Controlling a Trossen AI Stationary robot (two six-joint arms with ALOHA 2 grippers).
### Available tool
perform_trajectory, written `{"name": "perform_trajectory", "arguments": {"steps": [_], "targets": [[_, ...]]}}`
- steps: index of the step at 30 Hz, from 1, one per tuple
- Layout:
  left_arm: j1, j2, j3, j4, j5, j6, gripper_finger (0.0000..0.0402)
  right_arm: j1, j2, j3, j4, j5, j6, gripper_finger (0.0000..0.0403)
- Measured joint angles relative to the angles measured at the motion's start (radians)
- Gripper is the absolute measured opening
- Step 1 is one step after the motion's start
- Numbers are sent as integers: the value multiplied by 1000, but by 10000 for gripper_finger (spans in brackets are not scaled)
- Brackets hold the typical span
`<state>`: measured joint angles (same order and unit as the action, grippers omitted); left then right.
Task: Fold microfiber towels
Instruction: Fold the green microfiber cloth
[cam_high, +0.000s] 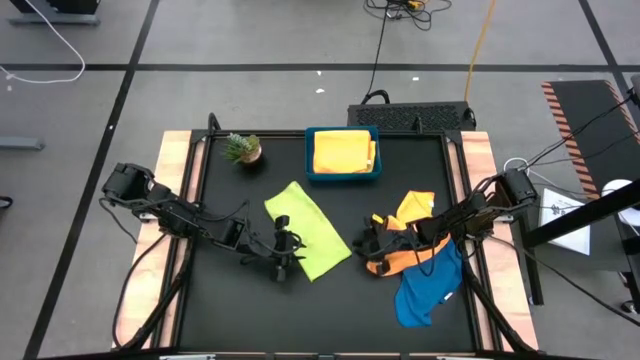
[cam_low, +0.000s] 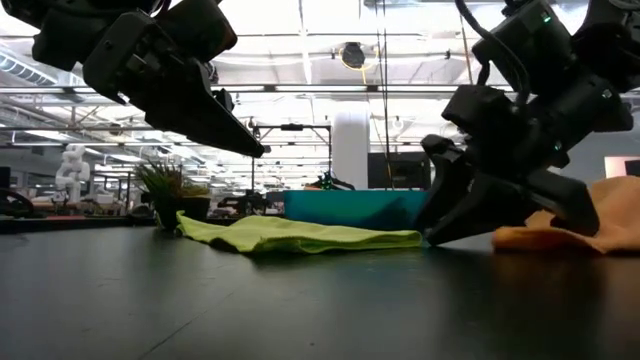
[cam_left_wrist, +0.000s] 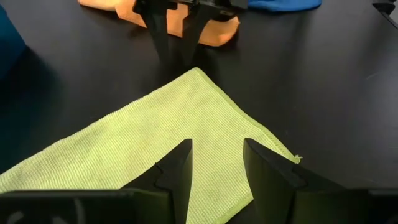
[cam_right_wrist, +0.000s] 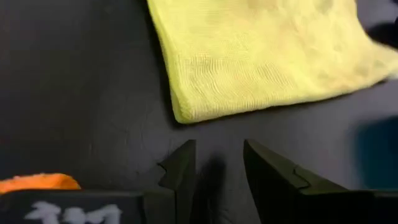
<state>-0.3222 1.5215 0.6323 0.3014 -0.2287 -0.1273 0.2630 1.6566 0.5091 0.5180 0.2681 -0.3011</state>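
A lime green towel (cam_high: 308, 228) lies spread flat on the black table; it also shows in the low view (cam_low: 300, 235). My left gripper (cam_high: 288, 246) is open and hovers over the towel's near-left part (cam_left_wrist: 217, 146), clear of the cloth in the low view (cam_low: 258, 150). My right gripper (cam_high: 368, 240) is open, low over bare table (cam_right_wrist: 217, 149) between the green towel's right corner (cam_right_wrist: 180, 115) and a heap of orange towels (cam_high: 408, 238). A blue towel (cam_high: 430, 290) lies crumpled in front of the orange ones. A yellow towel (cam_high: 343, 150) lies folded in the blue tray (cam_high: 312, 172).
A small potted plant (cam_high: 242, 148) stands at the table's far left. The blue tray stands at the far middle. Bare black table lies at the near left and in front of the green towel. Wooden side rails (cam_high: 172, 180) run along the table's left and right edges.
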Motion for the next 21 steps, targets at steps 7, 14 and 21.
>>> {"name": "perform_trajectory", "arguments": {"steps": [7,14,21], "targets": [[0,0,0,13,-2,-6,145,0,20,42,-5,-13,-29,125],[0,0,0,22,-7,-6,145,5,150,155,2,-59,-29,125],[-15,0,0,-44,3,-14,145,53,181,223,-21,-50,-46,125]]}}
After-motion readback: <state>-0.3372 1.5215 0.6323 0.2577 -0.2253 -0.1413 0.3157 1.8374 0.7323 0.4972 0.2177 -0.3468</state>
